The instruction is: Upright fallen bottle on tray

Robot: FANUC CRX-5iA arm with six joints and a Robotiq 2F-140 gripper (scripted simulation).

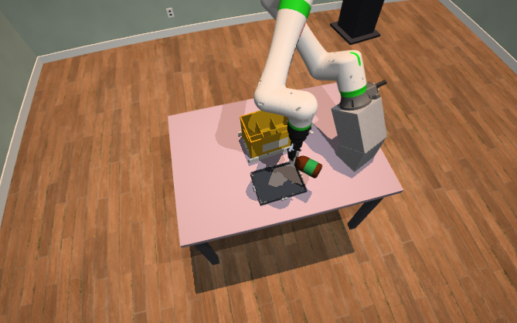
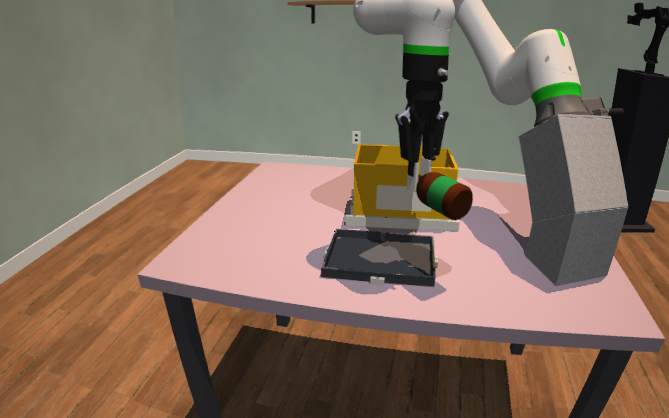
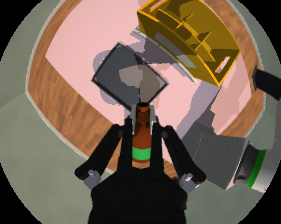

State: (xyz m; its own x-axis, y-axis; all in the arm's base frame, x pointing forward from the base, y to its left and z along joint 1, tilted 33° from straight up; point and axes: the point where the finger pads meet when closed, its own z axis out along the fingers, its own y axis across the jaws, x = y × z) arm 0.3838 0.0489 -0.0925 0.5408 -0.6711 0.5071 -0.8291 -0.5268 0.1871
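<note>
My gripper (image 2: 416,173) is shut on the neck of the brown bottle (image 2: 443,195), which has a green label. It holds the bottle in the air, tilted, with its base pointing out and down to the right. The bottle (image 1: 308,165) hangs above the table near the far right corner of the dark tray (image 1: 278,184). The tray (image 2: 379,257) lies flat on the pink table, in front of the yellow crate (image 2: 398,182). In the wrist view the bottle (image 3: 143,141) sits between my fingers, with the tray (image 3: 130,82) below and ahead.
The yellow crate (image 1: 265,133) stands on a pale base just behind the tray. The grey robot pedestal (image 2: 571,197) rises on the table's right side. A black stand (image 2: 643,145) is on the floor beyond the table.
</note>
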